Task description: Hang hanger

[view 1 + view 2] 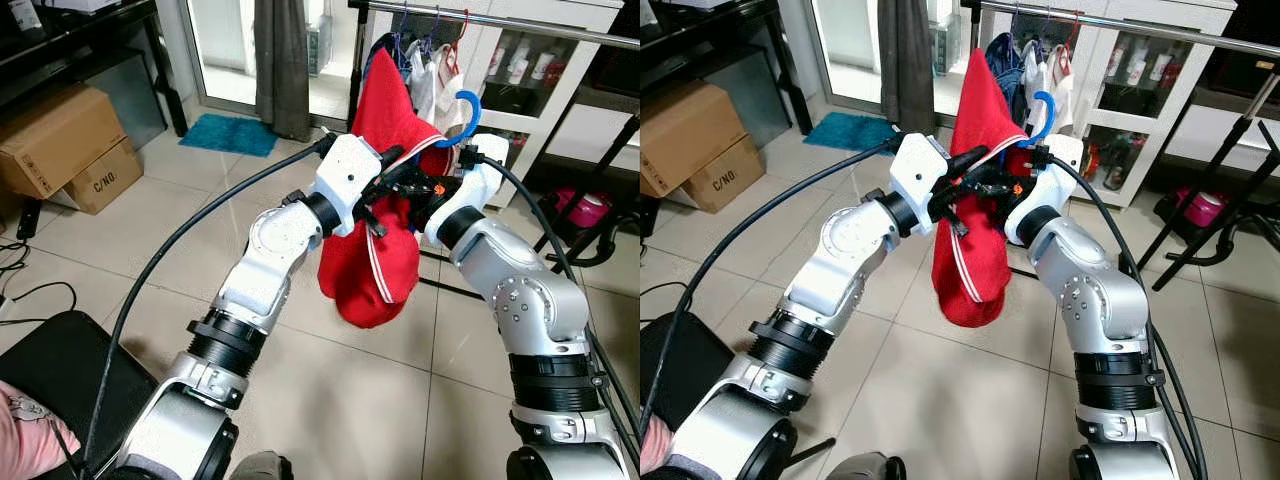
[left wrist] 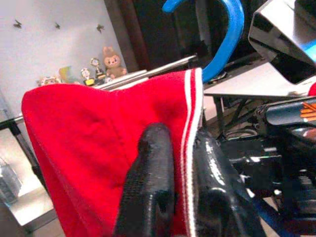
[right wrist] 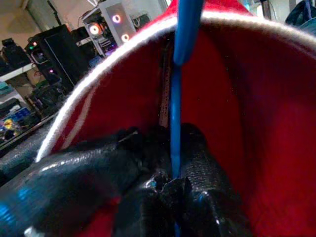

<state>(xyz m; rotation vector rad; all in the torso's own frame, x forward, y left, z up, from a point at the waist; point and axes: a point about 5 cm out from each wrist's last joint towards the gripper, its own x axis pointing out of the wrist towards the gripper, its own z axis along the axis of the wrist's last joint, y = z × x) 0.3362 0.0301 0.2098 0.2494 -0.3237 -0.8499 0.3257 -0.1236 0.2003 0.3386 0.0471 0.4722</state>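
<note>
Red cloth (image 1: 375,255) drapes from a blue hanger (image 1: 462,112) held up between both arms, short of the clothes rail (image 1: 520,25). Left tool (image 2: 177,187) is pressed together on the garment's white-striped edge; right tool (image 3: 170,190) pinches the hanger's blue stem. Likely hazards: the hook could miss the rail or snag the clothes already hanging there (image 1: 425,65), and the cloth could slide off if the hanger tips. Both elbows are bent, wrists raised together toward the rail.
</note>
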